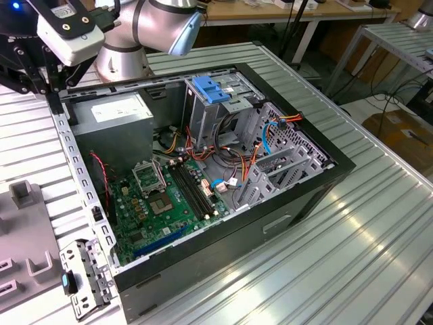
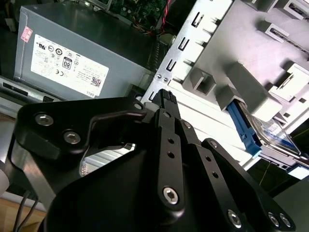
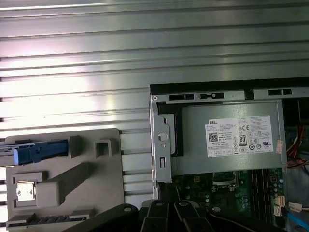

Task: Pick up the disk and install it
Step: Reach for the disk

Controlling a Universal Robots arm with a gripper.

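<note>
Nothing done yet: disk [image 2: 274, 135] sits in grey holder [image 2: 251, 43], not in PC case [image 1: 342, 166] mid-frame in exterior view; gripper [image 2: 166, 99] empty-looking, closed.

You get bright, even light from overhead in the exterior view: the ribbed table [image 1: 379, 223] shines pale, while the inside of the computer case [image 1: 169, 183] sinks into soft shadow below its walls. In the first wrist view, glare burns a broad patch of the table nearly white. In the second wrist view the gripper [image 2: 166, 99] reads as a black mass with only faint sheen and screw glints, set against a washed-out grey holder [image 2: 231, 29].
</note>
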